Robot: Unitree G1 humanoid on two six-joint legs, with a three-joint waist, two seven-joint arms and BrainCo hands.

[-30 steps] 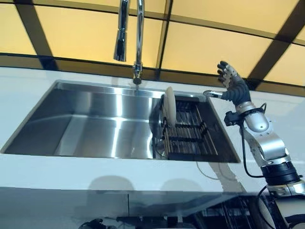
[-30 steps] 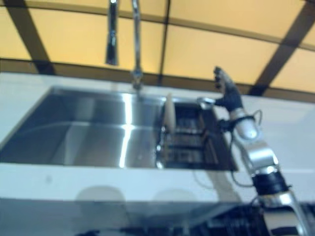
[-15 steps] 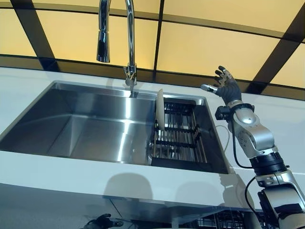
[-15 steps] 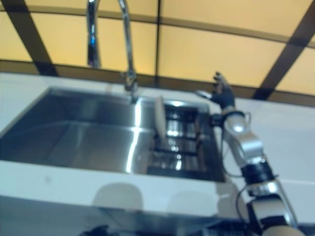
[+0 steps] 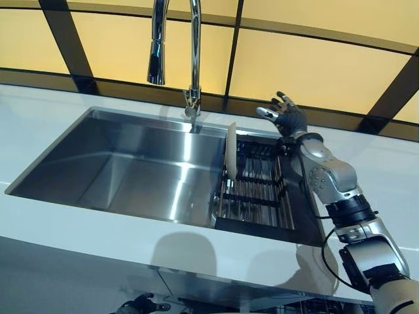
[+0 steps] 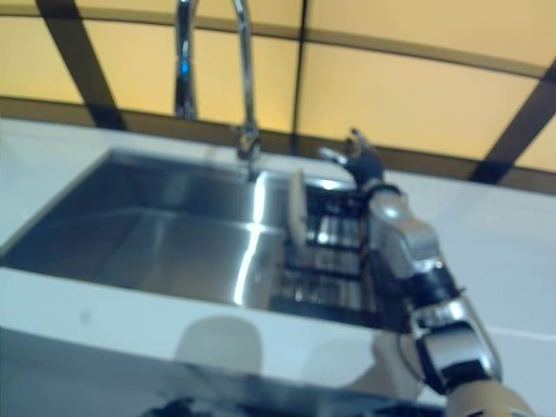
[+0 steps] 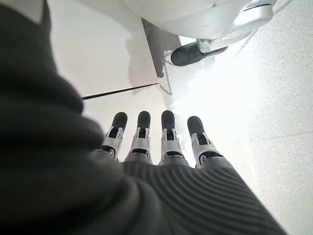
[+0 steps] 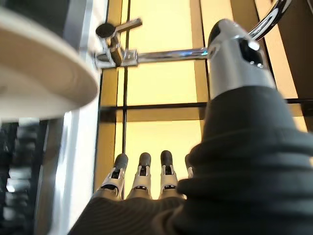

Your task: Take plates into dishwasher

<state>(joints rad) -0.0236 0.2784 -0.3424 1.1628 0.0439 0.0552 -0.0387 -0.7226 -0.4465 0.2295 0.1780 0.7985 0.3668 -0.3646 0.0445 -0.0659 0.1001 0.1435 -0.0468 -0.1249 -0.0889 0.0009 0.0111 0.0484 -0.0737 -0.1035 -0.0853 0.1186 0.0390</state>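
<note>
The plate [image 5: 231,150] stands in the rack [image 5: 258,193] at the sink's right end, not yet taken; the right hand [image 5: 286,118] hovers released, the left hand [image 7: 161,142] too.

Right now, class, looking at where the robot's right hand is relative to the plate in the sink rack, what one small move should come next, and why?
Probably lower the right hand toward the plate. The hand is open above the rack's far end, apart from the plate, which stands on edge at the rack's left side, ungrasped.
</note>
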